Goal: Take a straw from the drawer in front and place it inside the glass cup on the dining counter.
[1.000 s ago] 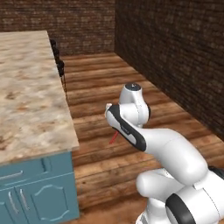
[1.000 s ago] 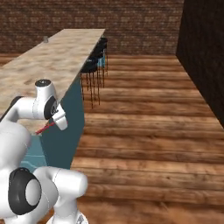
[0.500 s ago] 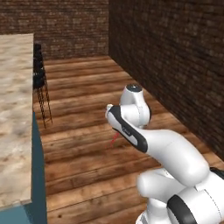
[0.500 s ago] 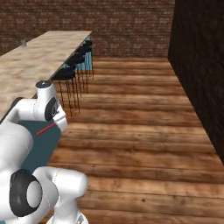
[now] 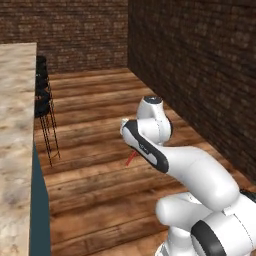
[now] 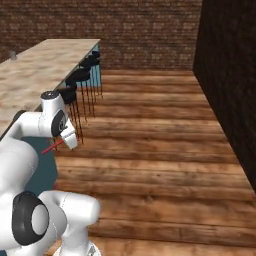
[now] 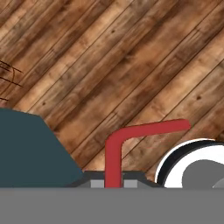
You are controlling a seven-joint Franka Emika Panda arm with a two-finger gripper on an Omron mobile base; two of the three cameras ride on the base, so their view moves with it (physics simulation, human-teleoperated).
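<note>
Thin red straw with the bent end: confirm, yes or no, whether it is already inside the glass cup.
No: the thin red straw is clamped in the end effector over the wooden floor.

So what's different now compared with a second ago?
The whole view has shifted: the base has driven on along the dining counter, so the black stools have come nearer and the teal cabinet front has slid out of sight. The arm's pose hasn't changed. The claw stays shut on the straw.
</note>
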